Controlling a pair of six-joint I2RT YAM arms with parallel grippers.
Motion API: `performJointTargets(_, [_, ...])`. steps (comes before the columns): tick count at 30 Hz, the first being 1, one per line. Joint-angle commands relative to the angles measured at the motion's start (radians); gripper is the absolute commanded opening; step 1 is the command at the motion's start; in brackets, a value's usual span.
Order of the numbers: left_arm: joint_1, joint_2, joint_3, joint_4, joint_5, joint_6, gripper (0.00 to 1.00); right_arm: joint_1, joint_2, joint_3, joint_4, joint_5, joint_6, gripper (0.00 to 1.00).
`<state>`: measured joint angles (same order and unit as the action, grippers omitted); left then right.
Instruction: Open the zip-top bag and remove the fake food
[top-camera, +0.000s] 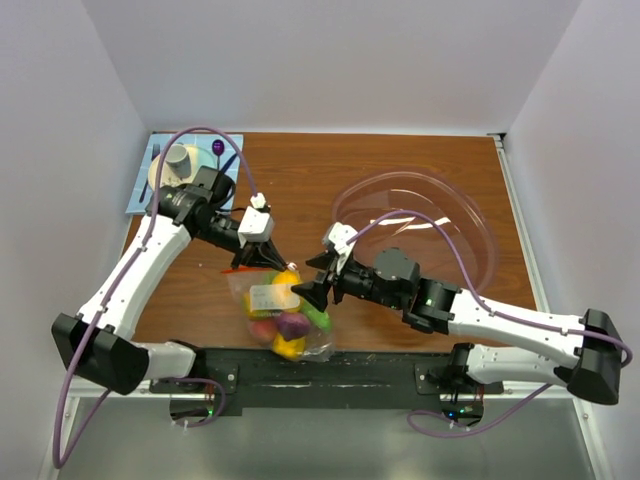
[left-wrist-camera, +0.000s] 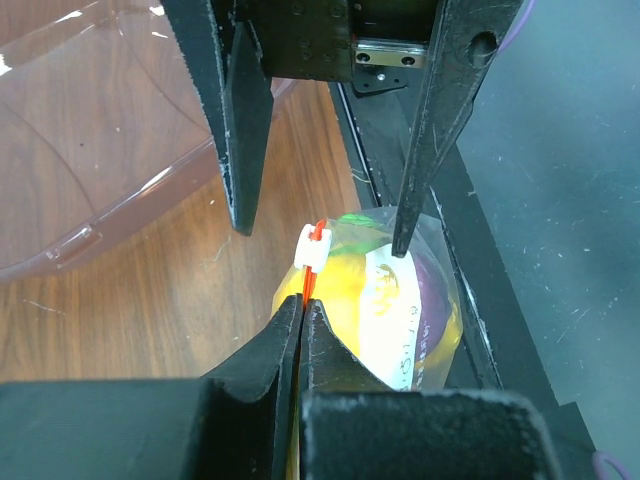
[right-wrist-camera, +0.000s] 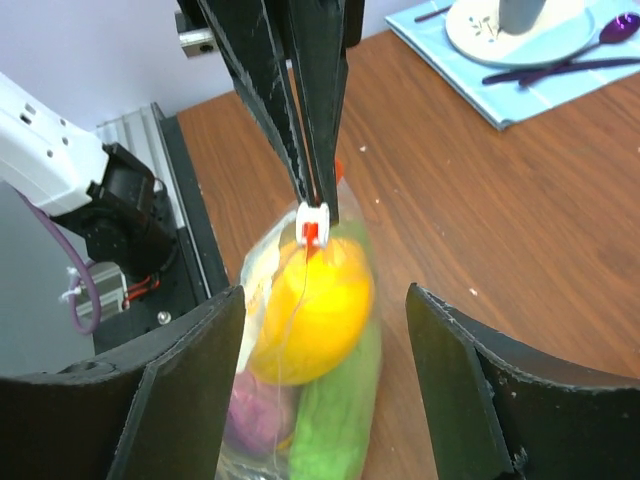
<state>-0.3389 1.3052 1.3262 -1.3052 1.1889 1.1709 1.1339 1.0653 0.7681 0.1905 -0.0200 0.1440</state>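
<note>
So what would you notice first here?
A clear zip-top bag stuffed with bright fake food is at the table's near edge, between the arms. The left gripper pinches its orange zip strip; the right gripper is open around the bag. A big clear bowl lies back right.

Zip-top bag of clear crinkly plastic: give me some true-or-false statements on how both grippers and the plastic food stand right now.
1. The left gripper has its jaws shut on the orange-red zip strip of the clear crinkly zip-top bag. True.
2. The right gripper has its jaws clamped on the bag. False: they stand open, one on either side of it.
3. The glossy plastic fake food lies in the large clear pinkish round bowl. False: it is inside the bag, and none shows in the bowl.
4. A small white slider sits on the zip strip just past the left jaws. True.
</note>
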Motion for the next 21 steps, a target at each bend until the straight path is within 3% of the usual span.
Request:
performJointTargets(1, [0.000, -0.038, 0.042, -0.009, 0.029, -0.010, 0.00, 0.006, 0.034, 0.068, 0.018, -0.044, -0.020, 0.70])
performJointTargets(7, [0.000, -0.058, 0.042, -0.009, 0.032, -0.019, 0.00, 0.004, 0.081, 0.080, 0.050, -0.084, -0.009, 0.61])
performJointTargets(17, [0.000, -0.098, -0.002, -0.009, 0.031, -0.025, 0.00, 0.004, 0.084, 0.088, 0.037, -0.119, -0.023, 0.09])
performJointTargets(19, [0.001, -0.104, -0.021, -0.009, 0.025, -0.020, 0.00, 0.004, 0.076, 0.097, 0.023, -0.126, -0.030, 0.01])
performJointTargets(21, [0.001, -0.109, -0.033, -0.009, 0.021, -0.019, 0.00, 0.003, 0.067, 0.100, 0.009, -0.133, -0.035, 0.00])
